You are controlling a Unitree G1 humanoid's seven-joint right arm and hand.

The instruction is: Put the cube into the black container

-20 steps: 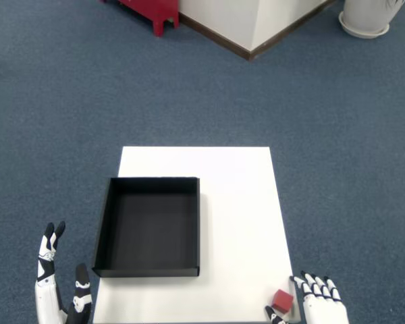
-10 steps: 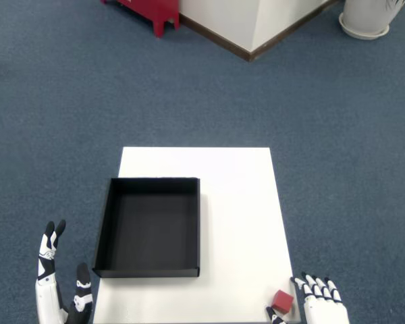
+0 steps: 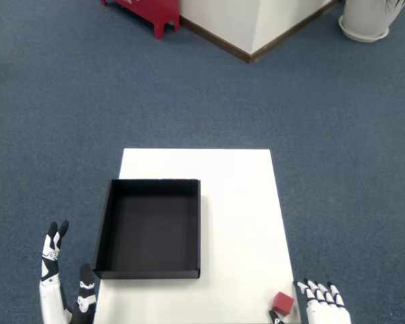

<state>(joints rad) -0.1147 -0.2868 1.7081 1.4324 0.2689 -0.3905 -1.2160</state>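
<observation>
Red and small, the cube (image 3: 282, 302) sits on the white table (image 3: 236, 202), at the corner nearest the robot on its right side, well apart from the black container (image 3: 149, 228). The right hand (image 3: 324, 305) is just beside the cube, on its right, so the cube lies to the hand's left, toward the container. The fingers (image 3: 316, 291) are spread and a thumb tip shows below the cube. The hand looks released, with nothing in its grasp, though the frame edge cuts it off and contact with the cube cannot be ruled out.

Being a cube, it has no long axis to line up with. The left hand (image 3: 66, 290) stands off the table's left edge, beside the container and far from the cube, so the right hand is clearly the nearer one.

Counted: one cube, one container, empty inside, one table, two hands.
</observation>
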